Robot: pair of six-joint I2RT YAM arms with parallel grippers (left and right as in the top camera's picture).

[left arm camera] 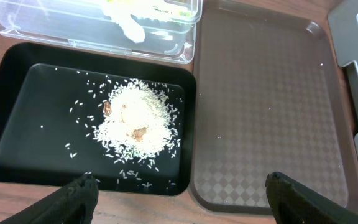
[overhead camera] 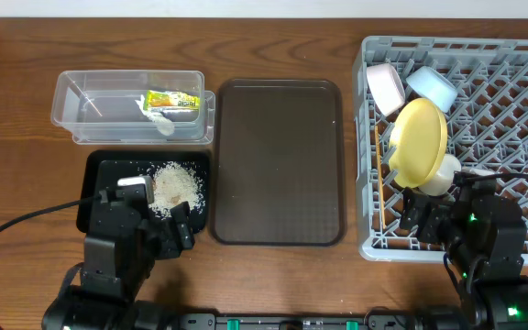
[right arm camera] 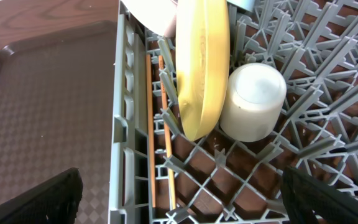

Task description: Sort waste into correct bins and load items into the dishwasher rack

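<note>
All waste binned: wrapper [overhead camera: 172,99], tissue [overhead camera: 161,124] in clear tub [overhead camera: 71,93]; rice [left arm camera: 135,118] in black tray [left arm camera: 30,112]. Plate [overhead camera: 418,139], white bowl [overhead camera: 385,87], blue bowl [overhead camera: 431,87], cup [overhead camera: 440,174], chopsticks [right arm camera: 149,124] in rack [overhead camera: 521,110]. Left gripper [left arm camera: 180,186], right gripper [right arm camera: 179,186] jaws apart, empty. Looks finished.

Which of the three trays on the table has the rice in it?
The black tray: the rice is heaped in its right half. The clear tub behind it holds a wrapper and tissue, and the brown tray has no rice.
</note>
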